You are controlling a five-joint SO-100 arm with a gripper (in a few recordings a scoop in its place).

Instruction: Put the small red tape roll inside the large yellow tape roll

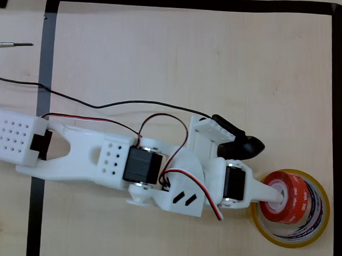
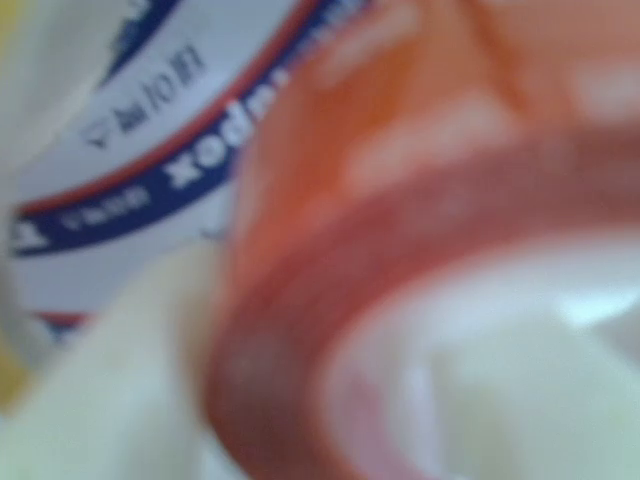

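Jaws pinch the small red tape roll (image 1: 285, 195) by its wall, already over the hole of the large yellow tape roll (image 1: 320, 217). We should lower it, then let go slowly.

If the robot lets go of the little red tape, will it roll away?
Probably not. In the overhead view the red tape sits inside the big yellow tape, whose wall should stop it. It looks tilted on the pincer, so it may flop flat. Its glossy side looks slippery, and it seems stiff enough to keep its ring shape.
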